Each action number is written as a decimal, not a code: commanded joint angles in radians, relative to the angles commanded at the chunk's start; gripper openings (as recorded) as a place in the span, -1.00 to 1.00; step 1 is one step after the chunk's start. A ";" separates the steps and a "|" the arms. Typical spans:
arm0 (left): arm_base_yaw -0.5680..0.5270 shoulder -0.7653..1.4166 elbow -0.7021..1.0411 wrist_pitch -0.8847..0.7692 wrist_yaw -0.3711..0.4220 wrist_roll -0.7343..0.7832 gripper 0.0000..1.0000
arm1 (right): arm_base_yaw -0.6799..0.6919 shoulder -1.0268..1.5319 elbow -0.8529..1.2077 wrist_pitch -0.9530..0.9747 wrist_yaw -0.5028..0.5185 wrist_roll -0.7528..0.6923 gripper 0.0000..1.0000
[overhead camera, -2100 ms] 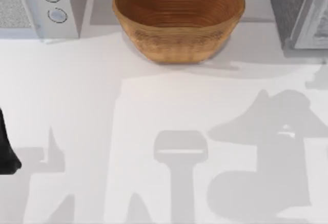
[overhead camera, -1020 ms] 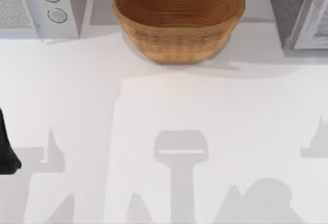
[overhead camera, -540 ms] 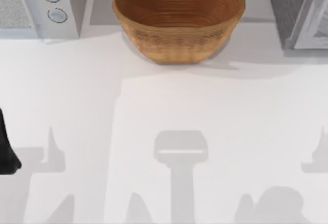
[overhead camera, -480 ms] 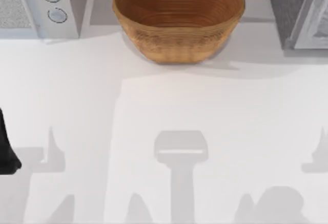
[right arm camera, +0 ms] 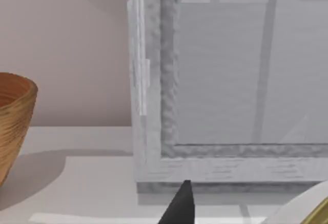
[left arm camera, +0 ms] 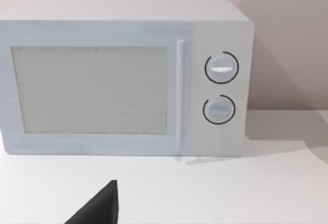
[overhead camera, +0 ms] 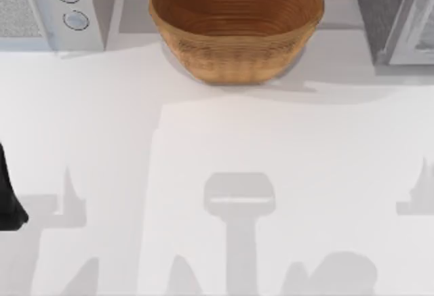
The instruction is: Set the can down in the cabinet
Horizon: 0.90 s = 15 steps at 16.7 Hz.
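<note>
A: Where does the can (right arm camera: 313, 212) lie?
B: In the right wrist view, a gold and white rim at the lower corner, just before the cabinet (right arm camera: 225, 80); from above the cabinet (overhead camera: 397, 15) stands at two o'clock on the table (overhead camera: 217, 147).
A: And the right gripper?
B: One dark fingertip (right arm camera: 179, 206) beside the can; open or closed, I cannot tell.
A: The left arm (overhead camera: 8, 198)?
B: At nine o'clock, facing the microwave (left arm camera: 123, 75); its grip too I cannot tell.
A: At twelve?
B: A wicker basket (overhead camera: 234, 22)

A white table (overhead camera: 102, 120) stands against a pale pink wall (left arm camera: 287, 39), with a white microwave (left arm camera: 123, 80) at its back left and soft grey shadows on it.
</note>
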 joint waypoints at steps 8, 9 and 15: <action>0.000 0.000 0.000 0.000 0.000 0.000 1.00 | 0.072 0.503 0.640 -0.163 0.073 0.007 -1.00; 0.000 0.000 0.000 0.000 0.000 0.000 1.00 | 0.083 0.574 0.734 -0.186 0.083 0.008 -1.00; 0.000 0.000 0.000 0.000 0.000 0.000 1.00 | 0.141 0.964 1.261 -0.312 0.137 0.012 -1.00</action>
